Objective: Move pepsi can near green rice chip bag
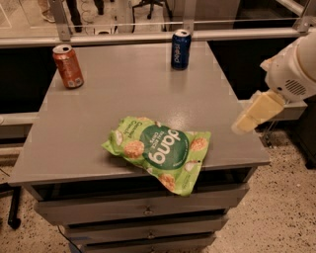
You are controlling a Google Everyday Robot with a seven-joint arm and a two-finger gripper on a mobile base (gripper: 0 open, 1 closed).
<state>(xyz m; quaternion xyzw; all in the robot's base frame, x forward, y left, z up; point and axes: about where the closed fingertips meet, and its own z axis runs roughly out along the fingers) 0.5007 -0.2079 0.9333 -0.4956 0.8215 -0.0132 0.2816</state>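
Camera view: my cream gripper [256,112] hangs off the grey worktop's [123,99] right edge, and it's open. Dark blue pepsi can [180,48] stands at the far edge, so I'd approach level and grab mid-body.

Office or lab workspace: grey desk [138,89] over stacked drawers [148,212], speckled floor [286,207], glass partition [98,15], 1 swivel-chair base [149,5] beyond. Gripper [245,122] hangs off desk's right edge.
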